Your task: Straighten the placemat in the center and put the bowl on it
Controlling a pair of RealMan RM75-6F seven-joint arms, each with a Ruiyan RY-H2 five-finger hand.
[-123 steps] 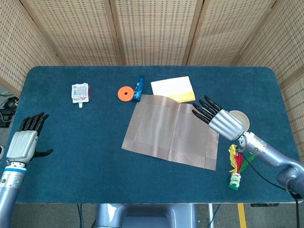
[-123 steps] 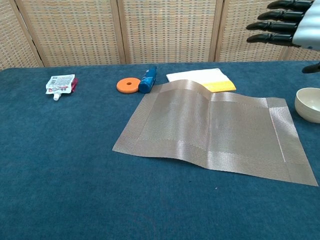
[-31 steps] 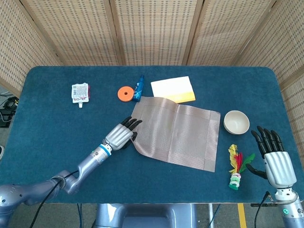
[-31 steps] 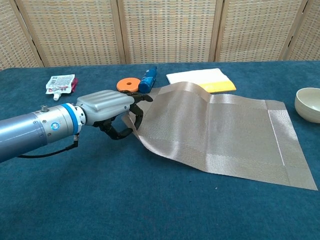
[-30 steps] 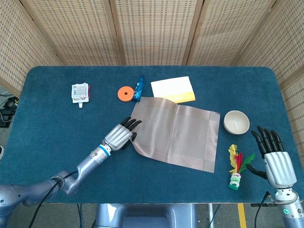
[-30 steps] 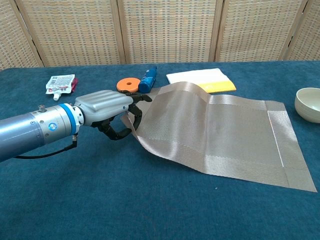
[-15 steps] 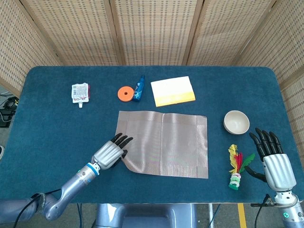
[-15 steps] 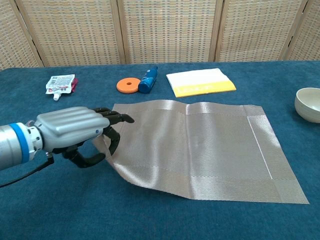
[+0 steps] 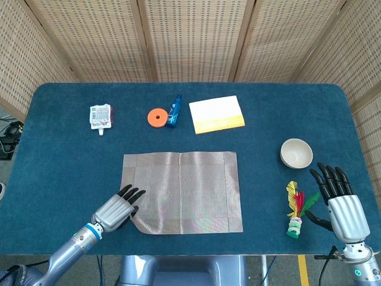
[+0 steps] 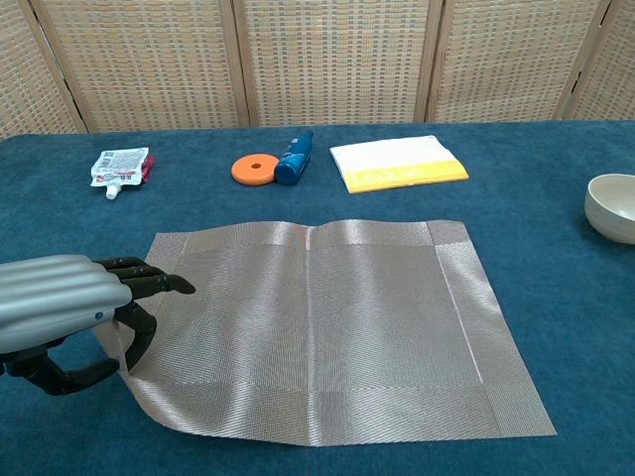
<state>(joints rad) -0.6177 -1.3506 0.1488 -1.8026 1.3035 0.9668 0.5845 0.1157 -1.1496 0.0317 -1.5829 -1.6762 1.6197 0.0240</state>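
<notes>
The grey woven placemat (image 9: 181, 192) (image 10: 317, 322) lies nearly square to the table edge, at the table's middle, toward the front. My left hand (image 9: 115, 211) (image 10: 60, 312) pinches its near left corner, which is lifted a little off the cloth. The cream bowl (image 9: 296, 152) (image 10: 613, 205) stands on the blue cloth at the right, apart from the mat. My right hand (image 9: 338, 203) hangs open with spread fingers near the table's front right edge, below the bowl; it does not show in the chest view.
Along the back lie a white food pouch (image 9: 100, 116), an orange disc (image 9: 156, 117), a blue bottle (image 9: 174, 109) and a white and yellow cloth (image 9: 217, 114). A red, yellow and green feathered toy (image 9: 294, 208) lies between the mat and my right hand.
My left hand has dragged the placemat toward the front left and turned it square to the table. The mat no longer overlaps the yellow cloth. My right hand moved away to the right.
</notes>
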